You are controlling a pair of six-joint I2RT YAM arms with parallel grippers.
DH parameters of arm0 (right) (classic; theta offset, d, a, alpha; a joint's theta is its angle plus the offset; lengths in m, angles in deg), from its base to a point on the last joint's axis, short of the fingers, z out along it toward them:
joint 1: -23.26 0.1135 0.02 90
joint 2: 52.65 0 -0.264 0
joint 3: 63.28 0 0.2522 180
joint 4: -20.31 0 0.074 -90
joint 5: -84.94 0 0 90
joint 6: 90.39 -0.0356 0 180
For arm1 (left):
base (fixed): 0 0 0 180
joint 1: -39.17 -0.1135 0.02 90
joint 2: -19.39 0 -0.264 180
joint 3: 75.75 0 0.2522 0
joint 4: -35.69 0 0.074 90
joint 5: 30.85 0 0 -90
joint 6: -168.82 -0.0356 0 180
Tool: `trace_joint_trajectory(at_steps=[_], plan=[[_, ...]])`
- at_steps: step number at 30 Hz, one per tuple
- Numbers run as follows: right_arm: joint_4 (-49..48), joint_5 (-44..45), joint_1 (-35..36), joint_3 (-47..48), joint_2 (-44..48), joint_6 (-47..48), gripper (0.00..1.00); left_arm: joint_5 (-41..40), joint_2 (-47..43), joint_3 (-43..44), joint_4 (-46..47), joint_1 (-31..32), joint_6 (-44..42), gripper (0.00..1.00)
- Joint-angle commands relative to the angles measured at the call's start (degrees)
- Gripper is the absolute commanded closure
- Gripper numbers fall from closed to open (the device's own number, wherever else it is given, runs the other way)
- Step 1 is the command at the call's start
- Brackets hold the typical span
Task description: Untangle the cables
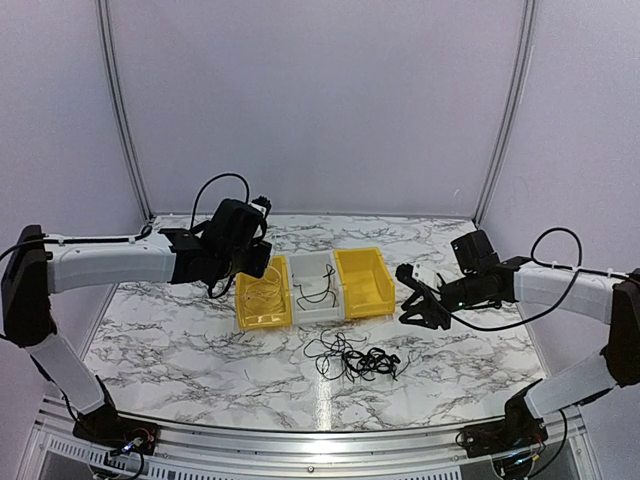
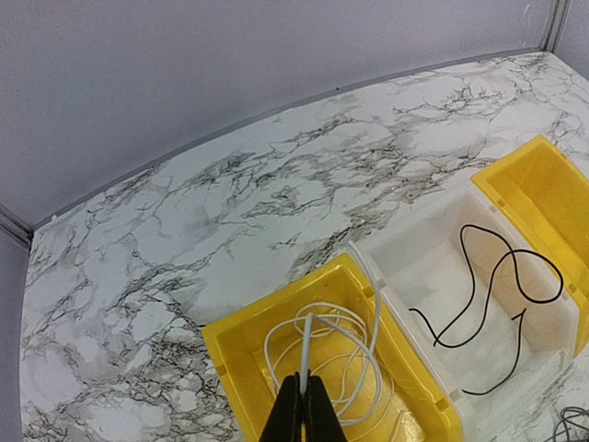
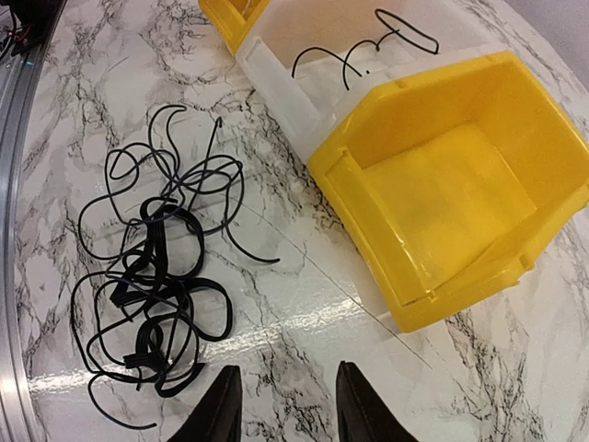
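A tangle of thin black cables (image 1: pixel 358 358) lies on the marble table in front of the bins; it also shows in the right wrist view (image 3: pixel 156 276). A pale whitish cable (image 2: pixel 354 354) lies coiled in the left yellow bin (image 2: pixel 235 354). My left gripper (image 2: pixel 304 391) is shut on that white cable above this bin. A single black cable (image 2: pixel 502 295) lies in the white middle bin (image 1: pixel 313 287). My right gripper (image 3: pixel 281 405) is open and empty, above the table right of the black tangle, near the empty right yellow bin (image 3: pixel 442 184).
The three bins stand side by side at the table's middle (image 1: pixel 312 285). The grey back wall (image 1: pixel 320 100) runs behind them. A metal rail (image 1: pixel 320 440) edges the table's front, between the arm bases.
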Motion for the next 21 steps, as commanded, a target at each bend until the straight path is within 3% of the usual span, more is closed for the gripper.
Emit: trace_joint_trajectory(at_steps=[1, 14, 21], plan=[[-0.09, 0.48, -0.32, 0.64, -1.55, 0.96, 0.64, 2.40, 3.60, -0.34, 1.56, -0.75, 3.26, 1.00], [0.01, 0.66, -0.37, 0.76, -2.91, 1.59, 0.64, 8.35, 13.86, 2.15, -4.06, -2.67, 13.80, 1.00], [0.67, 0.46, -0.31, 1.40, -3.88, 1.87, 0.64, 11.78, 16.51, 4.79, -5.56, -2.86, 13.68, 1.00]])
